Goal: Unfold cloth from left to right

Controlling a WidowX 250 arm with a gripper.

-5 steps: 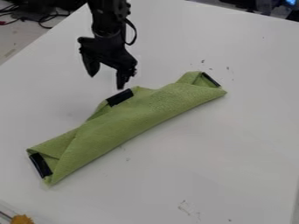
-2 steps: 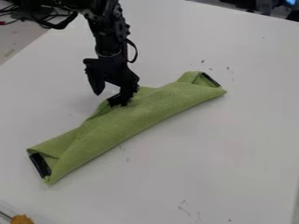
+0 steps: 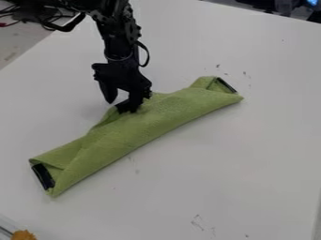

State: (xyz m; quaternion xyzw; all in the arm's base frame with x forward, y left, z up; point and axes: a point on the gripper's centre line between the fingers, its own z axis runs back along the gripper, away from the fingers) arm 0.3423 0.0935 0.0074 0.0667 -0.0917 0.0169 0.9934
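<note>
Pincer gaping over tabletop, one finger meeting upper edge of green cloth. Cables lying beyond pincer; orange object sitting well apart, nearer camera. Cloth stretching out to both sides of pincer, folded lengthwise, black patches showing at ends.

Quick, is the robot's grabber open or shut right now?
Gripper: open, its fingers apart, with one finger at the upper edge of the green cloth.
</note>
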